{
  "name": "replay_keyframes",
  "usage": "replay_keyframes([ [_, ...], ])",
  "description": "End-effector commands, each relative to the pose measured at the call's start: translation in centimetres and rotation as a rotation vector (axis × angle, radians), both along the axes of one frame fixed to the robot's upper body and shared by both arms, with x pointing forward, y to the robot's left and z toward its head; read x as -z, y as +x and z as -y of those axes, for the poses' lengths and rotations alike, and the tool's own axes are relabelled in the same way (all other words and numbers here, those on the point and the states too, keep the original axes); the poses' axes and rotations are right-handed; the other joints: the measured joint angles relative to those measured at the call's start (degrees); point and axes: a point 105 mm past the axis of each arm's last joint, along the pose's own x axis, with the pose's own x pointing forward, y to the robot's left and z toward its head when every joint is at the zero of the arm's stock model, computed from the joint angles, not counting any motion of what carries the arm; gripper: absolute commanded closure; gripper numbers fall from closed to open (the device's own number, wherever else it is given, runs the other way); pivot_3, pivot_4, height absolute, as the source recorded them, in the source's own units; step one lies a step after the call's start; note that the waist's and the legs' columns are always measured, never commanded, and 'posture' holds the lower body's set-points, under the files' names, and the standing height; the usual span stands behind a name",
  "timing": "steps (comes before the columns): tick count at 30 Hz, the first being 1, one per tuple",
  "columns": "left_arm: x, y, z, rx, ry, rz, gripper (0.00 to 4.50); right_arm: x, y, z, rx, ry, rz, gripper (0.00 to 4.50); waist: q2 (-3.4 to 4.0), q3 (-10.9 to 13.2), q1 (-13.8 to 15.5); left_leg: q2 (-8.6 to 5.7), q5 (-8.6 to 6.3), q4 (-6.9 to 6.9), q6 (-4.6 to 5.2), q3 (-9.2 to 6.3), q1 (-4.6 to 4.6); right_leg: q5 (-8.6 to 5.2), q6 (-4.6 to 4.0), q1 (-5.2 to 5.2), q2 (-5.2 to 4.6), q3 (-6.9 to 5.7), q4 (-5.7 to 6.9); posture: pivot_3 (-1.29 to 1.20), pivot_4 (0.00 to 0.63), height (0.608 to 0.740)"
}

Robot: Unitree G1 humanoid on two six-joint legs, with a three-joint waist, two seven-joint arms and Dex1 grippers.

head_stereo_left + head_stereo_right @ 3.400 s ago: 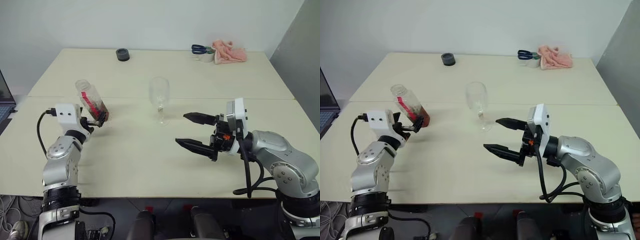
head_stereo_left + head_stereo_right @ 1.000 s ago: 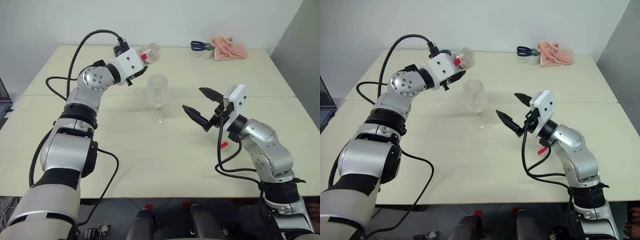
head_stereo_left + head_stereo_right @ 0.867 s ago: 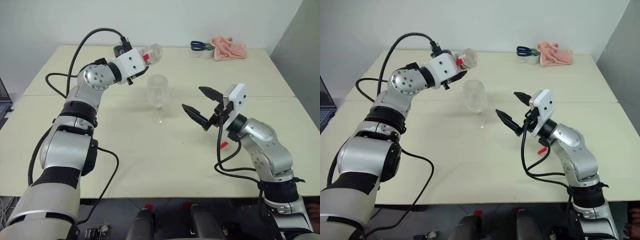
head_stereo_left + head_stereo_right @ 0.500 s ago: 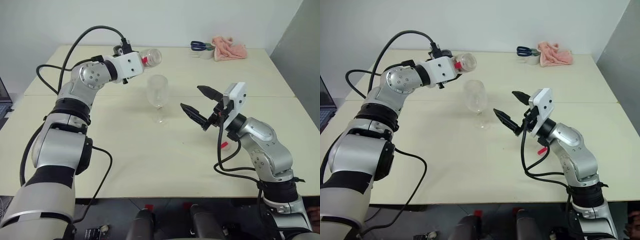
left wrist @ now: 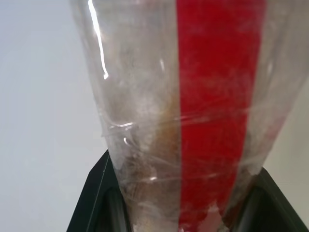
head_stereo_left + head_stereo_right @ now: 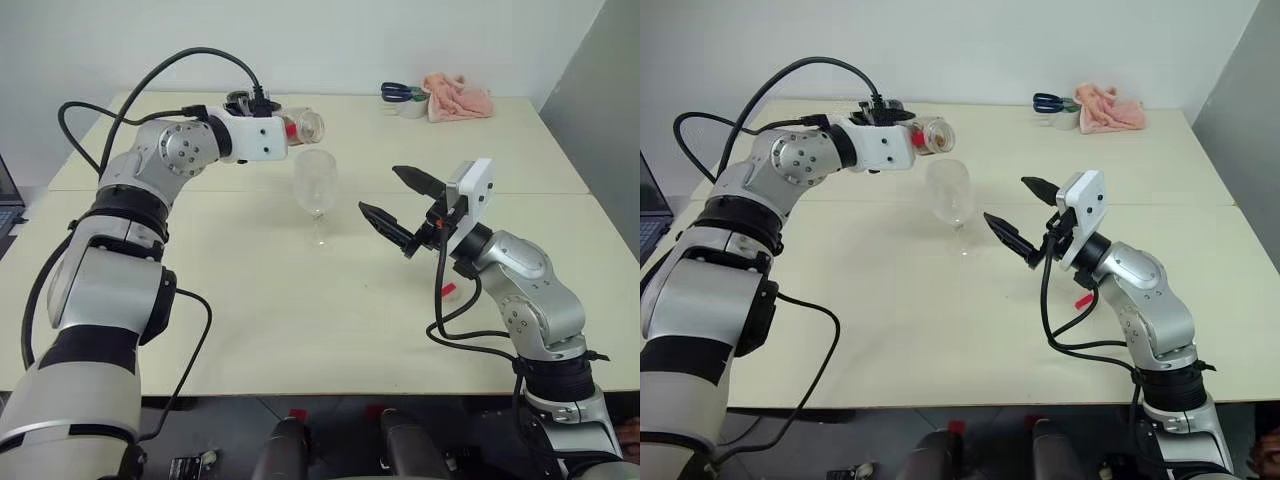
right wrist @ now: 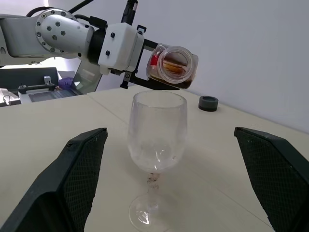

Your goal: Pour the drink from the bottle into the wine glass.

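My left gripper [image 6: 287, 129] is shut on the bottle [image 6: 305, 126], a clear one with a red label strip [image 5: 217, 96]. The bottle lies nearly level, its free end just above the rim of the wine glass [image 6: 317, 185]. Amber drink [image 7: 170, 77] pools along the lower side of the bottle. The clear stemmed wine glass [image 7: 157, 130] stands upright mid-table, and its bowl looks colourless. To the right of the glass, my right gripper [image 6: 380, 190] hovers open, its fingers [image 7: 82, 174] pointing at the glass and apart from it.
A small red piece [image 6: 448, 291] lies on the table under my right forearm. Blue-handled scissors [image 6: 398, 96] and a pink cloth [image 6: 458, 98] sit at the back edge, right of centre. A black round object [image 7: 208, 102] rests at the back.
My left wrist has rolled, and the bottle has tipped from slanting upward to nearly level above the glass. The right gripper has shifted across the table, open.
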Motion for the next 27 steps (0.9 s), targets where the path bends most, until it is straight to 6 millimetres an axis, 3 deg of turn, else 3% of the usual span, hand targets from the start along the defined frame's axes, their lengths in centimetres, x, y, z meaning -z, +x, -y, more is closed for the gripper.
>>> replay_keyframes([
  [1, -2.95, -0.36, -0.12, 0.007, 0.007, 0.102, 2.75, -1.0, -0.37, 0.1, 0.0, 0.021, 0.038, 0.0, 0.0, 0.0, 0.0, -0.01, 0.0, 0.05, 0.0, 0.0, -0.01, 0.0, 0.0, 0.0, 0.0, 0.0, 0.04, 0.0, 0.15, 0.74],
  [10, -3.1, -0.4, -0.57, -0.005, 0.055, 0.122, 2.75, -0.85, -0.3, 0.1, -0.003, 0.02, 0.034, 0.0, 0.0, 0.0, 0.0, -0.01, -0.03, 0.46, 0.07, -0.05, 0.07, -0.01, 0.02, 0.0, 0.05, 0.02, 0.67, 0.0, 0.15, 0.74],
  [27, -3.71, -0.35, -1.11, -0.032, 0.168, 0.18, 2.75, -0.7, -0.58, -0.03, -0.021, 0.016, 0.032, 0.0, 0.0, 0.0, -0.3, -0.01, -0.02, 0.49, 0.08, -0.05, 0.07, -0.01, 0.01, 0.0, 0.07, 0.02, 0.71, 0.0, 0.15, 0.74],
])
